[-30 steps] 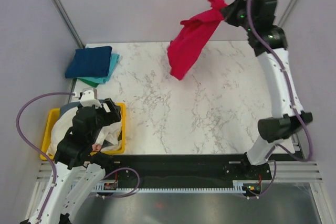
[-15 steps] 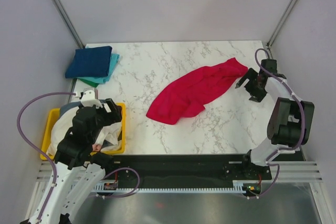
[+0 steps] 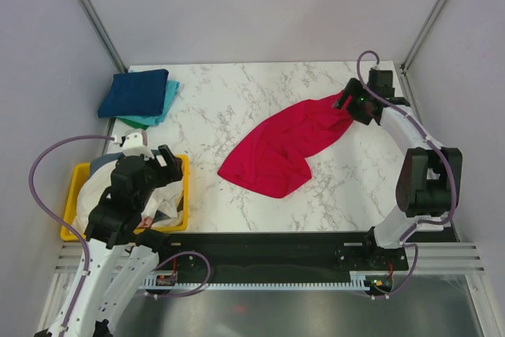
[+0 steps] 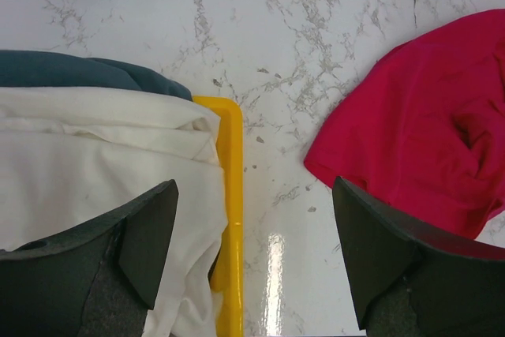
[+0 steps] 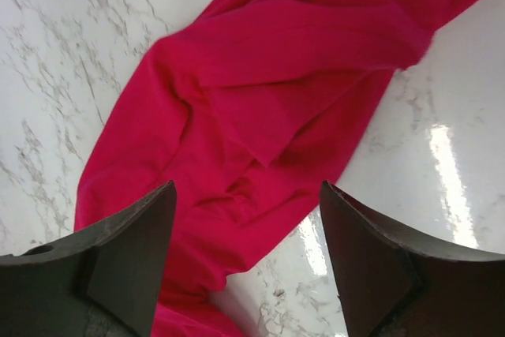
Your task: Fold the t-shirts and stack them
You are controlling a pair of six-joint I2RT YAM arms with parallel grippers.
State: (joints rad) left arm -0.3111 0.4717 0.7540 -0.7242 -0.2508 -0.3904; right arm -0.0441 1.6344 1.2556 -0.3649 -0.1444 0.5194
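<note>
A bright red t-shirt (image 3: 288, 144) (image 5: 276, 76) lies crumpled in a long diagonal heap on the marble table. My right gripper (image 3: 345, 102) (image 5: 248, 258) hovers open over the shirt's far right end with nothing between its fingers. My left gripper (image 3: 167, 162) (image 4: 252, 258) stands open above the right rim of the yellow tray (image 3: 75, 187) (image 4: 230, 195), holding nothing. In the tray lie a white t-shirt (image 3: 170, 195) (image 4: 95, 147) and a grey-blue one (image 3: 102, 162) (image 4: 79, 73). A folded navy t-shirt (image 3: 136, 92) sits on a teal one (image 3: 169, 96) and a green one (image 3: 134, 122) at the far left.
Bare marble table (image 3: 237, 100) lies between the folded stack and the red shirt, and at the near right (image 3: 355, 195). Grey walls and metal posts close off the far edge and both sides.
The right gripper opened and let go of the red shirt, which dropped from the air onto the table. The right arm came down to the shirt's far end. The left arm stayed put.
</note>
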